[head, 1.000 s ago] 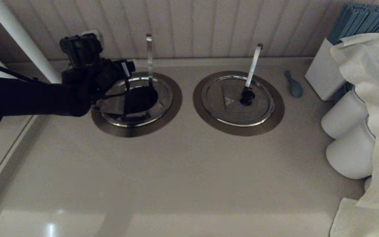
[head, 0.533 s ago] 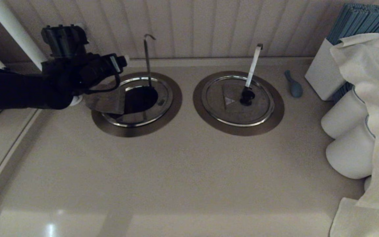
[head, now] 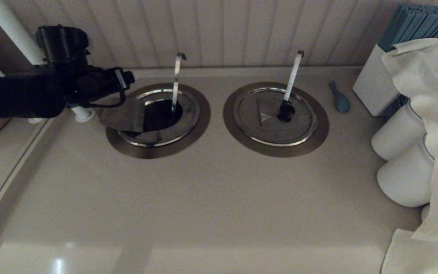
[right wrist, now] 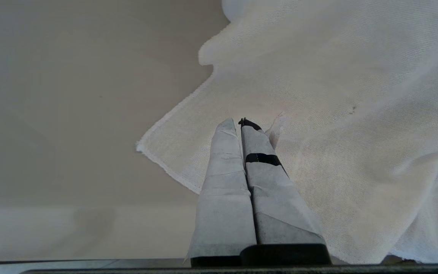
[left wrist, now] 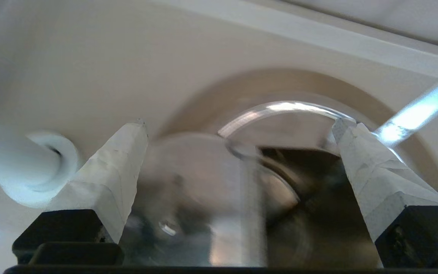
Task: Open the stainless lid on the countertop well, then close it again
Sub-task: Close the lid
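Steel flap of the stainless lid (head: pixel 122 116) stands raised over the countertop well (head: pixel 158 121), just right of my left pincer (left wrist: pixel 238 127), whose fingers are spread wide and empty. My right pincer (right wrist: pixel 242 122), pressed together, idles over cloth (right wrist: pixel 337 133). No writing is readable.

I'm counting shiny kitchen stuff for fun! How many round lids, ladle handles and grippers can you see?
Lids: 2, one flipped open, one shut
Ladle handles: 2
Grippers: 2, left, right
Total: 6
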Controlling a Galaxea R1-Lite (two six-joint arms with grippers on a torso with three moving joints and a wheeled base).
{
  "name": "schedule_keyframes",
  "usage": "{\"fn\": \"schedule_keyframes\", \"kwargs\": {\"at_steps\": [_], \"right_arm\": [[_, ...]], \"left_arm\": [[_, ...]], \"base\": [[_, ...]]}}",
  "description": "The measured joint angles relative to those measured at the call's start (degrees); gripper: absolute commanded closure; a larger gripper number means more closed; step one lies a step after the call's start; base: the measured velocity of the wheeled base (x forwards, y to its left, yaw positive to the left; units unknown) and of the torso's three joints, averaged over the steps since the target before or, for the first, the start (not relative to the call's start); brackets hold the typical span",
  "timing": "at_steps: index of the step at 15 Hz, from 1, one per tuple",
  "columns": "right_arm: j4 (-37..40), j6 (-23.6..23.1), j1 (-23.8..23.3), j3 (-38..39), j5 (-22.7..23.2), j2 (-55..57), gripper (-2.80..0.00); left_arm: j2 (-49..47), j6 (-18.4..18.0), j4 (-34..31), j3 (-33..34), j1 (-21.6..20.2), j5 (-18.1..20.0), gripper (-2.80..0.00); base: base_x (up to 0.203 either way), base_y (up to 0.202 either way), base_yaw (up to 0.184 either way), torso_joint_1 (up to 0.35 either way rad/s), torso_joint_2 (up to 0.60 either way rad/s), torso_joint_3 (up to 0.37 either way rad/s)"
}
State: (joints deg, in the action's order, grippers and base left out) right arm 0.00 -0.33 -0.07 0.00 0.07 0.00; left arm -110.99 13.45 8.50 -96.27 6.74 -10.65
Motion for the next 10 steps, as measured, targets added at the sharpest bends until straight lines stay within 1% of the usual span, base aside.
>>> {"fn": "schedule_keyframes", "kwargs": {"at_steps": [1,3,4,6,10], "right_arm": [[0.0,0.0,0.0,0.0,0.0,0.0,0.0],[0.0,0.0,0.0,0.0,0.0,0.0,0.0],[0.0,0.0,0.0,0.0,0.0,0.0,0.0],[0.0,0.0,0.0,0.0,0.0,0.0,0.0],[0.0,0.0,0.0,0.0,0.0,0.0,0.0]], "left_arm": [[0.2,2.1,-4.1,-2.5,-0.2,0.0,-2.8],[0.3,7.6,-13.6,-8.1,-0.9,0.1,-2.8],[0.3,9.0,-16.9,-9.5,-1.3,0.2,-2.8],[0.8,9.3,-18.5,-10.8,-1.5,0.2,-2.8],[2.1,8.9,-24.4,-11.8,-1.7,0.2,-2.8]], "base": [[0.0,0.0,0.0,0.0,0.0,0.0],[0.0,0.0,0.0,0.0,0.0,0.0],[0.0,0.0,0.0,0.0,0.0,0.0],[0.0,0.0,0.0,0.0,0.0,0.0],[0.0,0.0,0.0,0.0,0.0,0.0]]}}
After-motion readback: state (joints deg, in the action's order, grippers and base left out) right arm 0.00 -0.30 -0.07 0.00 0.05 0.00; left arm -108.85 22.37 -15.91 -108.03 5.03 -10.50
